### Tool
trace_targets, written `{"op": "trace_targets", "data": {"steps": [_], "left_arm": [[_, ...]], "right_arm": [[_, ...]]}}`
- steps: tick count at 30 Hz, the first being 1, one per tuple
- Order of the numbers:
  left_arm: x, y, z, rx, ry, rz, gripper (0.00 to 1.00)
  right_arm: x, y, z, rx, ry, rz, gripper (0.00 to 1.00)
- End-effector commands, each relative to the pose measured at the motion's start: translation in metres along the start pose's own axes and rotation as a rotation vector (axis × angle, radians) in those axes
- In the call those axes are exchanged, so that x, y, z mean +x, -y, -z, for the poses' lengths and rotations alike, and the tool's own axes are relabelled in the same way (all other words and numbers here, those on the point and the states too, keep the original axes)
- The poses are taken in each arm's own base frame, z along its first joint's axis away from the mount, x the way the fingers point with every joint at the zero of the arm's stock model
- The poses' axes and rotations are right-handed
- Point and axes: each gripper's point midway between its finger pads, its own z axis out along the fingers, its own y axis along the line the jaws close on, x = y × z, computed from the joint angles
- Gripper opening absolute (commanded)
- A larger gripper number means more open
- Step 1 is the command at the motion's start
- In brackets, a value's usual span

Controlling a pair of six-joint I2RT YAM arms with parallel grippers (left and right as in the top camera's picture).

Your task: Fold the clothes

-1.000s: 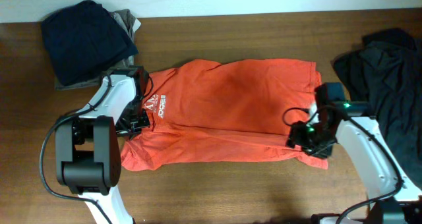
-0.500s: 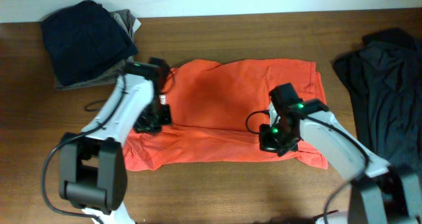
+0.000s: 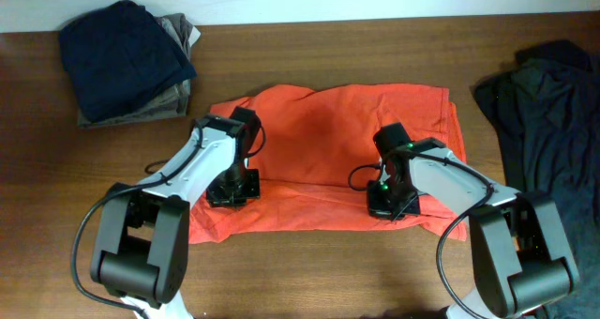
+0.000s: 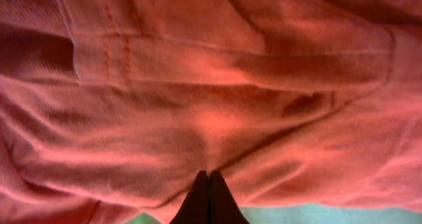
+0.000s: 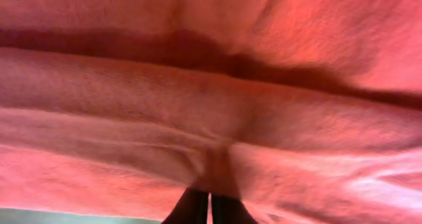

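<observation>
T-shirt [image 3: 337,131] lies lengthwise left-right across table [image 3: 328,272].

The T-shirt [image 3: 347,131] is orange-red, the table [image 3: 319,272] brown wood grain, with a navy garment [image 3: 122,52], grey garment [image 3: 178,30] and black cloth [image 3: 553,113].

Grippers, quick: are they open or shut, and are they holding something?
Left gripper: shut, pinching the shirt.
Right gripper: shut, pinching the shirt too.
</observation>
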Motion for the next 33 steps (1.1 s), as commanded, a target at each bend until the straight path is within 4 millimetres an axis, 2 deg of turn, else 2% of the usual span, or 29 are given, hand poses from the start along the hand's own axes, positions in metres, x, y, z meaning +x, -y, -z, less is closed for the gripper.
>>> {"op": "trace_targets", "data": {"steps": [1,5,11,16,24,30,33], "left_arm": [[-0.004,-0.015,-0.008,-0.034,0.013,0.039,0.01],[-0.01,-0.026,-0.017,-0.03,0.019,0.075,0.01],[-0.013,-0.051,-0.032,-0.067,0.023,0.135,0.01],[-0.019,-0.067,-0.035,-0.066,0.033,0.186,0.01],[-0.027,-0.113,-0.034,-0.139,0.057,0.28,0.02],[-0.025,-0.129,-0.035,-0.129,0.043,0.312,0.02],[-0.025,-0.134,-0.035,-0.131,0.042,0.326,0.02]], "right_arm": [[-0.009,0.019,0.0,0.08,0.036,-0.029,0.1],[-0.016,0.03,0.002,0.072,0.052,-0.073,0.1],[-0.029,0.056,0.007,0.104,0.091,-0.143,0.11],[-0.039,0.069,0.01,0.126,0.133,-0.176,0.17],[-0.043,0.079,0.014,0.142,0.141,-0.201,0.25],[-0.051,0.076,0.03,0.14,0.148,-0.198,0.26],[-0.056,0.073,0.038,0.14,0.155,-0.176,0.32]]}}
